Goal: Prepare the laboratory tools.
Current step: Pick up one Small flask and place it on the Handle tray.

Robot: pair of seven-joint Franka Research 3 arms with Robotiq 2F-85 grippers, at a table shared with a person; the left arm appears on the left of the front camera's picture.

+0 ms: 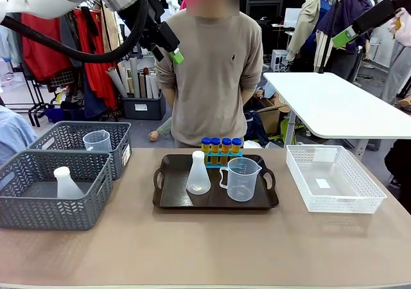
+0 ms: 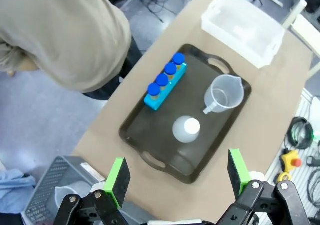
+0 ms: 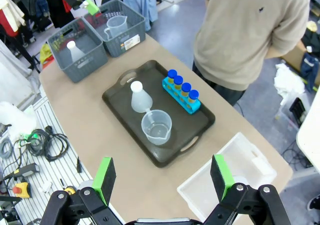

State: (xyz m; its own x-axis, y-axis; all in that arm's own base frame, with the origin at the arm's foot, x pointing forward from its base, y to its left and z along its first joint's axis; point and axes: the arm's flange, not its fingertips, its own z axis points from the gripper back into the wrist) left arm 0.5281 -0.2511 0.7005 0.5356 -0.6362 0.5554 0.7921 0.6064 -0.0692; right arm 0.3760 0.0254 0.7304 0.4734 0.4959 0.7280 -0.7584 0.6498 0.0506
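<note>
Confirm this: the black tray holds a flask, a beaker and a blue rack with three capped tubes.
Not quite: the blue rack holds four blue-capped tubes, as the front view shows. The flask and beaker do stand on the black tray.

In the front view the blue tube rack (image 1: 221, 155) at frame centre is half hidden behind the conical flask (image 1: 198, 173) and the measuring beaker (image 1: 242, 180); the tubes' contents are too small to read. At the left, basket walls cover the lower part of a second flask (image 1: 65, 183) and second beaker (image 1: 97, 140). In the left wrist view, the grey basket (image 2: 47, 192) at lower left is cut by the frame edge and the fingers (image 2: 118, 181)
</note>
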